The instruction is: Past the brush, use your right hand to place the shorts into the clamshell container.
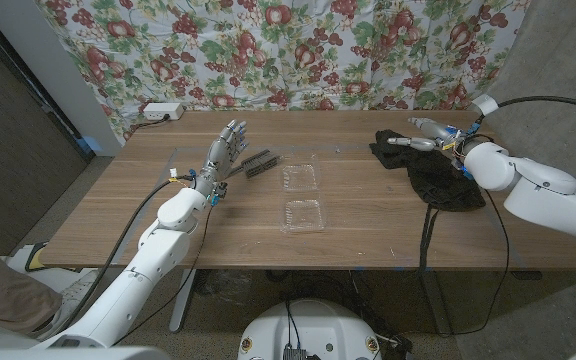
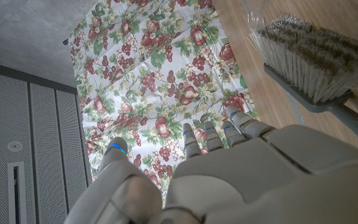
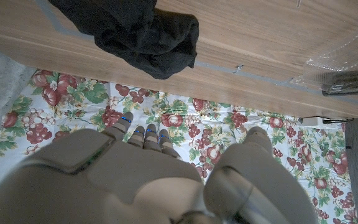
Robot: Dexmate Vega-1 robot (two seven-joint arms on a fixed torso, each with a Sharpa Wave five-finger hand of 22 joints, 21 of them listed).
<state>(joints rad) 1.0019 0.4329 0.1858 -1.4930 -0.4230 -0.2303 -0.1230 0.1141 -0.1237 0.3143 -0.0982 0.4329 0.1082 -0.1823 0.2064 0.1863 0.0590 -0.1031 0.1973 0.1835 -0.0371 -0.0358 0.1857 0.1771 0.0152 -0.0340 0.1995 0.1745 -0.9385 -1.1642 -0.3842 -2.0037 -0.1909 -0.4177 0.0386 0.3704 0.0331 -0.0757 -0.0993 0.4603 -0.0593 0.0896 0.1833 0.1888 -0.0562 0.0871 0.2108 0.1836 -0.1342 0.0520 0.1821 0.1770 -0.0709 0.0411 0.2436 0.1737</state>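
Nearest the robot, the clamshell container (image 1: 302, 198) lies open and empty at the middle of the table (image 1: 118, 225), its two clear halves one behind the other, so the placing is judged not yet begun. The left hand (image 1: 223, 155) stands near the table's left side with its fingers apart and holding nothing, and the brush (image 1: 259, 163) lies just beside it, between it and the container's far half. Toward the far right corner the shorts (image 1: 436, 178) lie in a dark crumpled heap, all of it inside the table's right edge. The right hand (image 1: 430, 137) hovers at the heap's far end with fingers extended and nothing in them; its fingertips do not touch the cloth. Grasping, carrying and dropping all appear to remain. The container's clear walls are hard to make out against the wood, and the brush's handle is cut off in the left wrist view.
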